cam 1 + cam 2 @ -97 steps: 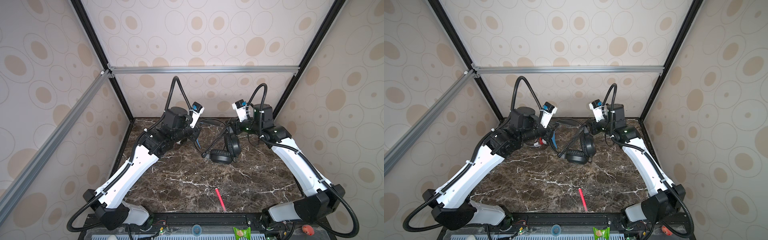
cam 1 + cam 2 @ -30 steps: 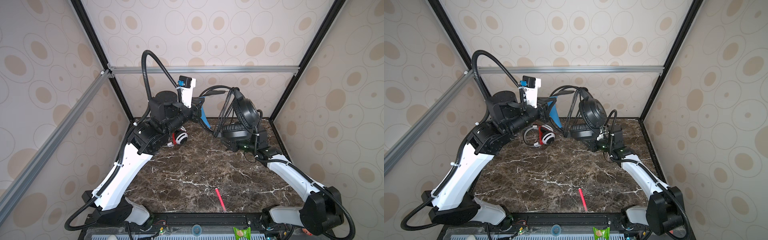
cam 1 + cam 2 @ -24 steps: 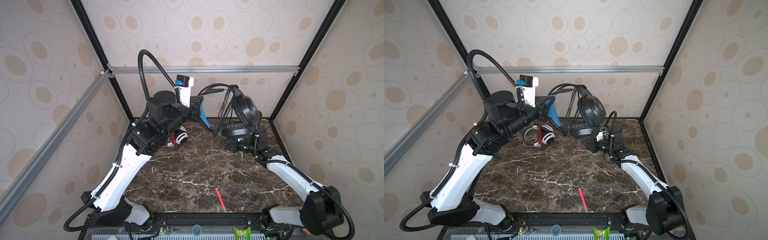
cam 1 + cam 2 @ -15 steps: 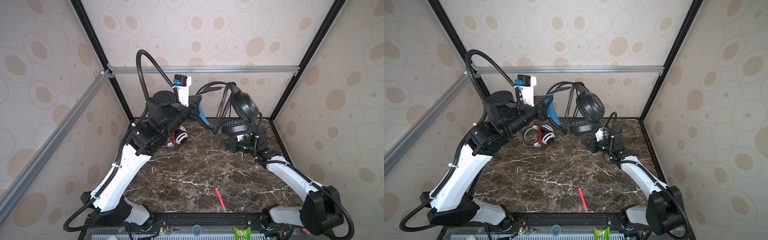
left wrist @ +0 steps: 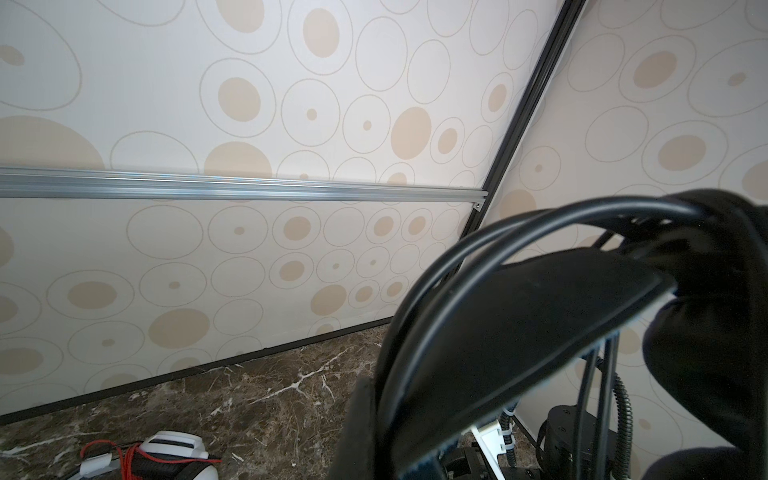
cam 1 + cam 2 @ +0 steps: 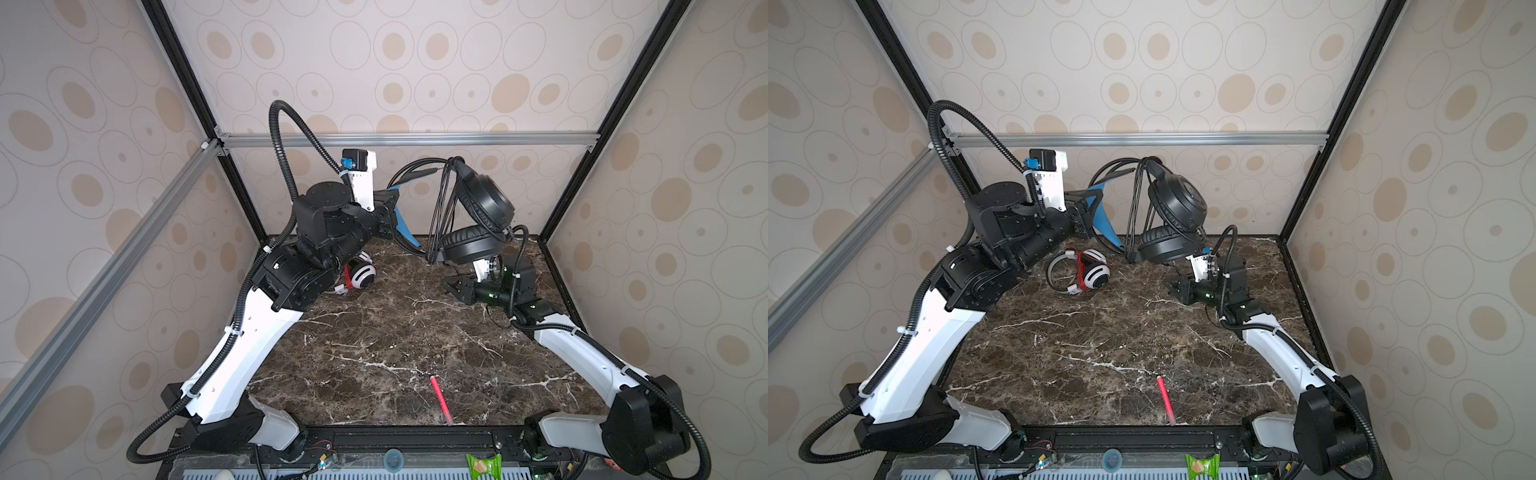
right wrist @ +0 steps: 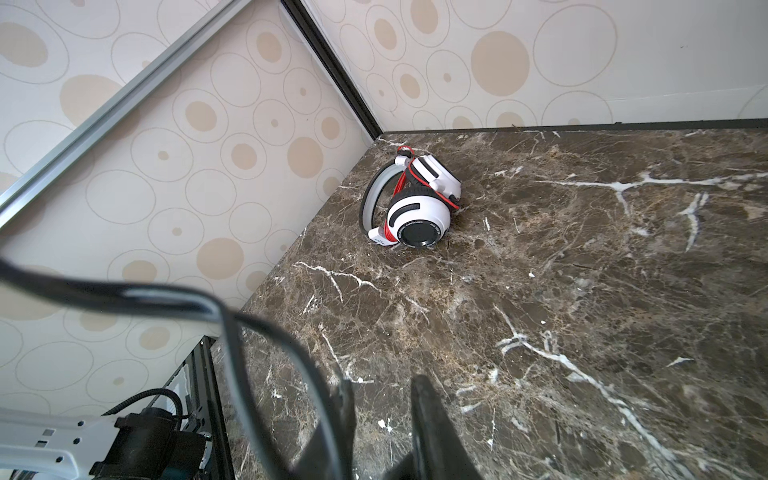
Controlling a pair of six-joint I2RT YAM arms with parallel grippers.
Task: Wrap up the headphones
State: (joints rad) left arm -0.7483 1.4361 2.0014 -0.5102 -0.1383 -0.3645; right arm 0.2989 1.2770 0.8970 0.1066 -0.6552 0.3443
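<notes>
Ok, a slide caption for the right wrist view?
White headphones, red cord wound around them, lie near the marble table's corner; a blurred black cord crosses the foreground beside the open right gripper.

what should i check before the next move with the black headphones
1. Left gripper hold on the black headphones: ok, shut on the band, headset in the air.
2. Right gripper free: ok, jaws apart, gap looks empty, low beneath the headset.
3. Black cord fully wound: cannot tell; loops hang from the band, end hidden.
4. White headphones out of the way: ok, lying at the table's back.
5. Pen clear: ok, near the front edge.
</notes>
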